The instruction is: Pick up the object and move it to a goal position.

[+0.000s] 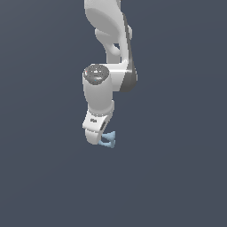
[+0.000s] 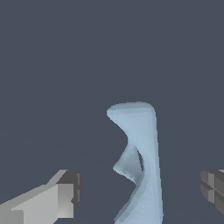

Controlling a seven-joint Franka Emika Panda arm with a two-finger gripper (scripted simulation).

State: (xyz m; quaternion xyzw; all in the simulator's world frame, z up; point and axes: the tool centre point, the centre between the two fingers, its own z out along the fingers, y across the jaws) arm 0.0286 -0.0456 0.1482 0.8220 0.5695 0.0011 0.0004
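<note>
The object (image 1: 109, 141) is a small pale blue piece with pointed corners, and it shows just right of the white hand's lower end, near the middle of the exterior view's width. In the wrist view the object (image 2: 142, 166) stands tall between the two fingers, with a gap on each side. My gripper (image 2: 140, 190) is open around it. One finger (image 2: 65, 197) is pale grey with a dark pad, and the other finger (image 2: 212, 186) shows only at the frame's edge. In the exterior view the gripper (image 1: 101, 136) points down, and the hand hides most of its fingers.
The white arm (image 1: 108, 66) comes down from the top of the exterior view. Everything around it is a plain dark blue-grey surface (image 1: 177, 177) with no other objects or edges in sight.
</note>
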